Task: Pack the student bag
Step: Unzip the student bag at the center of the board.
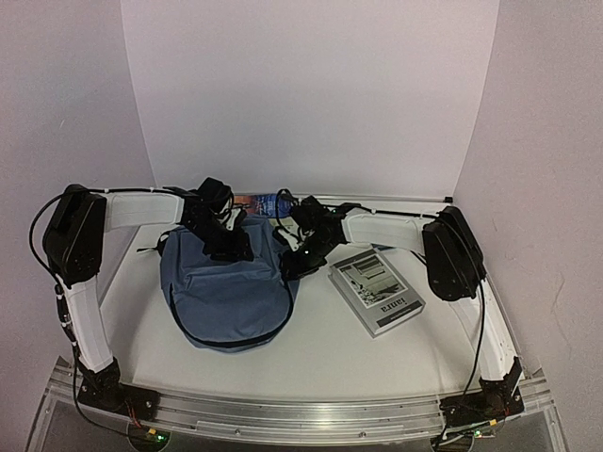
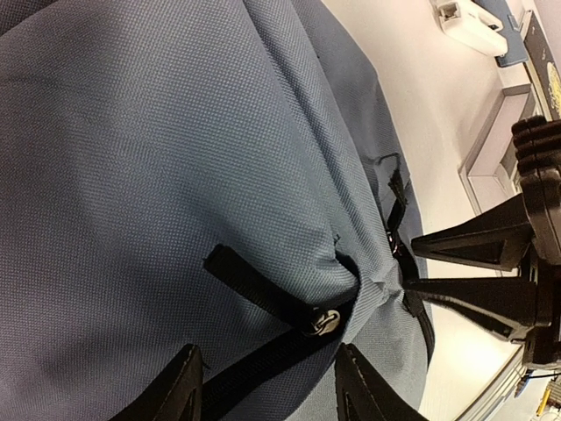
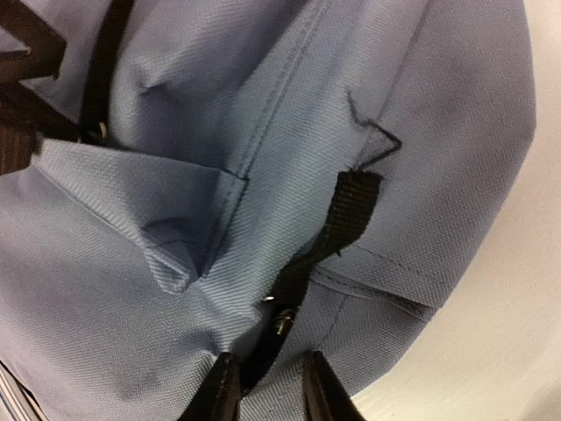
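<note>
The student bag (image 1: 226, 292), slate-blue with black straps, lies flat on the left half of the table. My left gripper (image 1: 229, 247) is over it, short of its far edge. In the left wrist view the student bag (image 2: 175, 132) fills the frame, and the left gripper (image 2: 267, 368) stands open astride the dark zip line, just below a silver slider (image 2: 320, 322). My right gripper (image 1: 294, 262) is at the bag's right side edge. In the right wrist view its jaws (image 3: 266, 377) are partly open around the zip line just below a small metal slider (image 3: 282, 321) and its black pull strap (image 3: 351, 206).
A grey book (image 1: 377, 290) lies flat on the table right of the bag, in front of the right forearm. A blue and orange book lies at the back wall behind the grippers. White walls enclose the table on three sides.
</note>
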{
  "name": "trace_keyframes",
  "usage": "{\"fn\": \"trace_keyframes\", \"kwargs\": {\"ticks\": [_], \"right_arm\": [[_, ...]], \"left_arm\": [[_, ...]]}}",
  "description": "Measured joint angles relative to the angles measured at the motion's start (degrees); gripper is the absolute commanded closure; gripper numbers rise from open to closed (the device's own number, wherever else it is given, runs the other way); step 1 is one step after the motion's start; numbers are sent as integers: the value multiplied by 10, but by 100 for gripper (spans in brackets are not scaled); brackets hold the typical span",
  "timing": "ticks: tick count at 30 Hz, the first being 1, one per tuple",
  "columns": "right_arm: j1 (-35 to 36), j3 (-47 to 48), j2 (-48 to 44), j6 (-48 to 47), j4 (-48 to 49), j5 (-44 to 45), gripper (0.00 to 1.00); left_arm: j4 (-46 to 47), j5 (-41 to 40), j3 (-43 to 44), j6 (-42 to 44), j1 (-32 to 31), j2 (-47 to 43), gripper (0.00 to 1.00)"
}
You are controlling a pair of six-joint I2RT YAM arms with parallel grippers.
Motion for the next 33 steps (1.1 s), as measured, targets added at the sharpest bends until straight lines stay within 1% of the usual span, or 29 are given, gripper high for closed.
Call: {"fn": "trace_keyframes", "kwargs": {"ticks": [3,6,10,14,16,18,21,25,26,27,28,29,32,33], "right_arm": [[0,0,0,-5,-4,4,89],[0,-5,-2,-11,-4,5,95],[-2,-31,-21,-16,-6,6,96],[-8,-54,-45,-17,-16,-1,96],[-10,-65,-55,-18,-21,-7,100],[-12,-74,-61,-22,-27,-14,100],[-17,-83,-65,-23,-30,-30,100],[-29,-101,-65,-21,-28,-93,100],[-33,-106,-65,-18,-28,-115,100],[-36,-110,-65,-14,-29,-136,100],[-39,-113,-65,-9,-28,-153,100],[-41,-114,-65,-3,-27,-168,100],[-48,-119,-65,19,-18,-204,100],[-50,-121,-66,27,-12,-211,100]], "left_arm": [[-1,-1,3,-2,0,3,56],[-1,-3,10,-5,0,10,66],[-1,-5,13,-16,4,16,77],[0,-5,16,-23,14,26,91],[0,-4,16,-27,19,31,98],[0,-3,17,-32,23,36,100],[2,-1,18,-32,28,42,100],[5,7,19,-33,35,48,100],[5,11,22,-32,36,51,98],[4,14,27,-32,38,55,92],[4,17,33,-31,39,58,81],[5,20,38,-32,41,61,65],[22,34,37,-33,43,57,24],[35,37,26,-38,44,47,15]]}}
